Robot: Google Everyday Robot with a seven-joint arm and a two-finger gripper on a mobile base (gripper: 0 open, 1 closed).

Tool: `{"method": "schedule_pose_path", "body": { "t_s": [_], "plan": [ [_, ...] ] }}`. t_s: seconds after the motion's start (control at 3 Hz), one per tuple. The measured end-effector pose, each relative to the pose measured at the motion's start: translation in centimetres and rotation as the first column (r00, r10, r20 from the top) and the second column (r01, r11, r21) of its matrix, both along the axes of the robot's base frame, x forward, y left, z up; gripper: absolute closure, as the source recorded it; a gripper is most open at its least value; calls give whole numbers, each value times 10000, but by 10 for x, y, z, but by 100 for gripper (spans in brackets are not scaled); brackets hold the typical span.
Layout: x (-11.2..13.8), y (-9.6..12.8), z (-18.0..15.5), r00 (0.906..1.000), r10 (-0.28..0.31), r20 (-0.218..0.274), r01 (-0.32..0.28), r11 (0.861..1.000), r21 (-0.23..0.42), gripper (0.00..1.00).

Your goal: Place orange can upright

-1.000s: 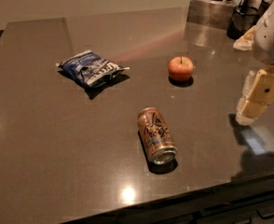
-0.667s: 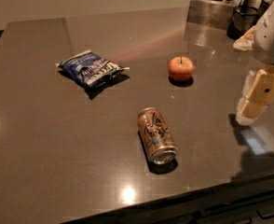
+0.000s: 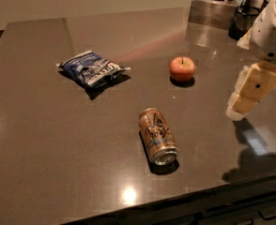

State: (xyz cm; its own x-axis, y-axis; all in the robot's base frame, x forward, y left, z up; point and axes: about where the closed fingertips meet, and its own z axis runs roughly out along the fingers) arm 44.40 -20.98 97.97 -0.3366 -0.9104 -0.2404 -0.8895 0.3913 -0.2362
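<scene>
The orange can lies on its side on the dark table, near the front edge, its silver end facing the front right. My gripper hangs at the right side of the view, above the table, well to the right of the can and apart from it. It holds nothing that I can see.
A red-orange apple stands behind the can. A blue crumpled snack bag lies to the back left. A metal container and dark items stand at the back right corner. The table's front edge runs close below the can.
</scene>
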Motion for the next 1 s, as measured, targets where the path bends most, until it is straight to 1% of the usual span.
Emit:
{"method": "schedule_pose_path", "body": {
  "t_s": [0.33,0.67,1.0],
  "plan": [
    [8,3,-4,9904,-1344,-309,1348,9908,109,0],
    [13,5,-11,9733,-2210,-622,2223,9749,154,0],
    [14,13,-22,9566,-2761,-930,2800,9595,312,0]
  ]
}}
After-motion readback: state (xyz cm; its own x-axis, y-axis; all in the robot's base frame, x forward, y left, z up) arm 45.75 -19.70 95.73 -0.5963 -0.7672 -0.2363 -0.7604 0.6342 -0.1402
